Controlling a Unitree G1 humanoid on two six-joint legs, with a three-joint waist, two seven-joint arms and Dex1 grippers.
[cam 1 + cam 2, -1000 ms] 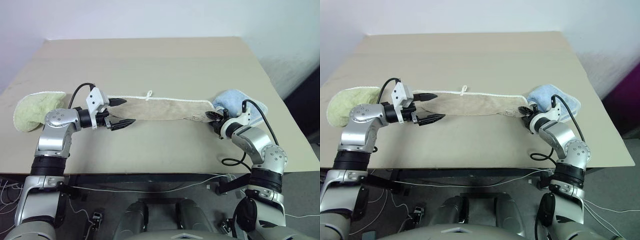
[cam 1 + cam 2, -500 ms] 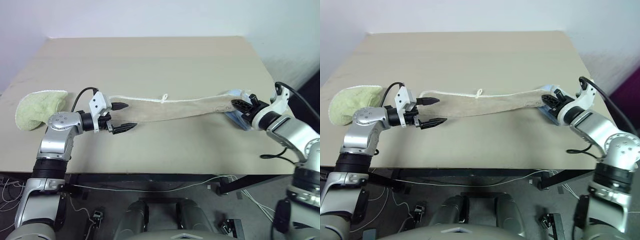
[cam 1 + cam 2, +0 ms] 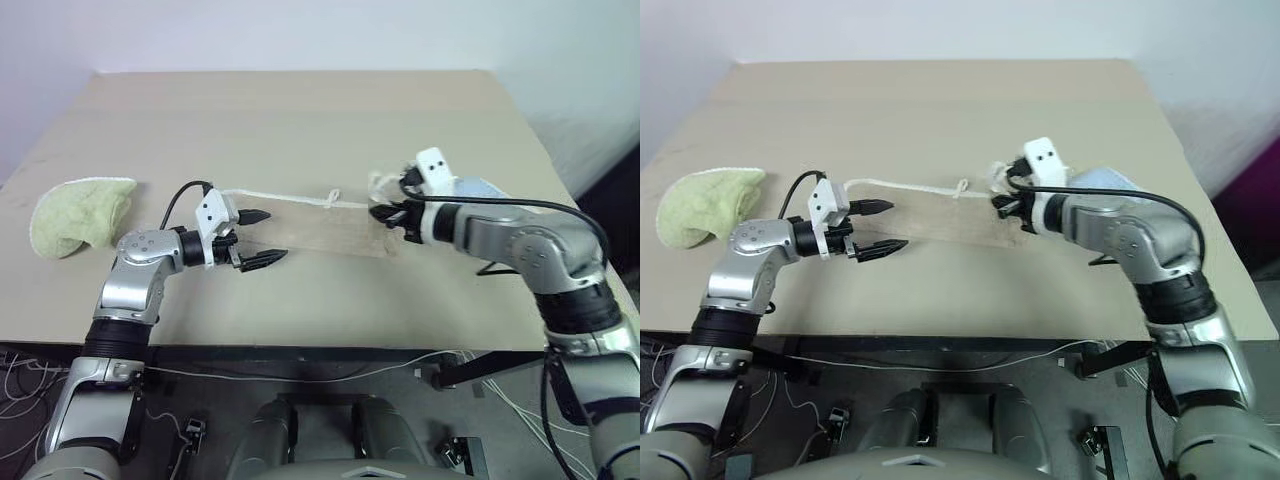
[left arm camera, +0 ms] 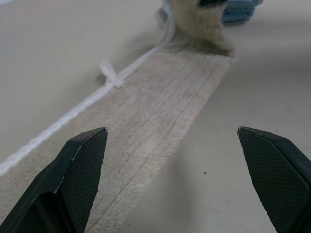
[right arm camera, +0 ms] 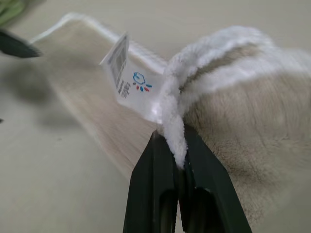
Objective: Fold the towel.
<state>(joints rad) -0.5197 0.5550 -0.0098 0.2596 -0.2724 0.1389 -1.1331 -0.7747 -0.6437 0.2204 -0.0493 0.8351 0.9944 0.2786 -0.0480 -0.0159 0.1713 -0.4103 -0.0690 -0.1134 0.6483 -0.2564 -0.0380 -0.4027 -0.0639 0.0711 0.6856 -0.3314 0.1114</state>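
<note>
right claw (image 3: 388, 214) leftward, one towel (image 3: 320, 232)

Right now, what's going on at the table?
The right hand is shut on one end of the beige towel, holding it raised over the strip that lies flat on the table. The left hand hovers open by the other end. A green towel lies off to the left.

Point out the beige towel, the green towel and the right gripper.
beige towel (image 3: 330, 236): left eye view, flat middle.
green towel (image 3: 75, 211): left eye view, centre.
right gripper (image 5: 177, 160): right wrist view, between its fingertips.
</note>
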